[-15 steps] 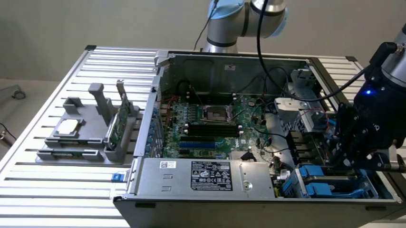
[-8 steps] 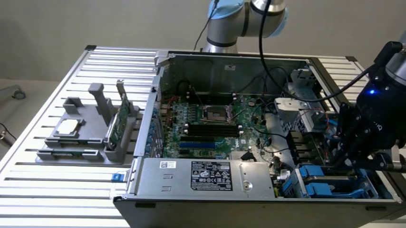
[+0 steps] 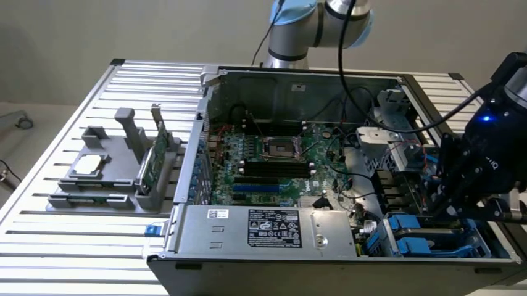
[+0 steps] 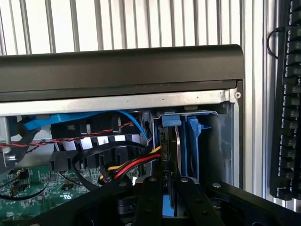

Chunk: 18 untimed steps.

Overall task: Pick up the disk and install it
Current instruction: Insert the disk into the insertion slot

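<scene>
The disk (image 4: 172, 141) stands on edge in the drive bay at the corner of the open computer case (image 3: 329, 262), its blue carrier rails (image 4: 193, 141) alongside it. My gripper (image 4: 169, 186) reaches down over it with a black finger on each side of the thin edge, shut on it. In the exterior view the gripper (image 3: 440, 213) hangs over the blue bay (image 3: 411, 237) at that view's lower right, and its body hides the disk.
Red, yellow and black power cables (image 4: 136, 165) and a blue cable (image 4: 70, 120) run right beside the bay. The motherboard (image 3: 272, 160) and the power supply (image 3: 272, 228) fill the case. A grey holder (image 3: 115, 172) with a chip and a green card stands on the slatted table.
</scene>
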Each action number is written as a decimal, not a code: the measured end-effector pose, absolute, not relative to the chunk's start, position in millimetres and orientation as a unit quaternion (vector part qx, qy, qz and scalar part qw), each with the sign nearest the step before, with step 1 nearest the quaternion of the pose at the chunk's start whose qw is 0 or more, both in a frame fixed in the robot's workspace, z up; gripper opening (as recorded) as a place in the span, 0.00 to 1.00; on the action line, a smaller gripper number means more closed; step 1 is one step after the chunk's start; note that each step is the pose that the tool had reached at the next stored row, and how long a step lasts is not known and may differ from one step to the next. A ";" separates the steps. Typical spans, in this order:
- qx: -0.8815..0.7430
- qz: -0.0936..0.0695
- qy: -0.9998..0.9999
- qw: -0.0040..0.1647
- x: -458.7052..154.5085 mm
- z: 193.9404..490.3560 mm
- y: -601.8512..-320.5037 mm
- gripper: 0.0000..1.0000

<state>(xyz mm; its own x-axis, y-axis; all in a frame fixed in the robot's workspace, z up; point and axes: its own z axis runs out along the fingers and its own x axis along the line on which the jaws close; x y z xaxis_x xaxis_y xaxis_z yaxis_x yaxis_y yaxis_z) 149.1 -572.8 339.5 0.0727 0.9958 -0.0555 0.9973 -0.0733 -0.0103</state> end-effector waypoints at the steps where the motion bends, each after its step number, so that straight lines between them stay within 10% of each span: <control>1: 0.732 -0.025 0.681 0.014 149.9 339.6 -572.8 0.16; 18: 0.731 -0.031 0.681 0.008 154.1 338.7 -573.1 0.16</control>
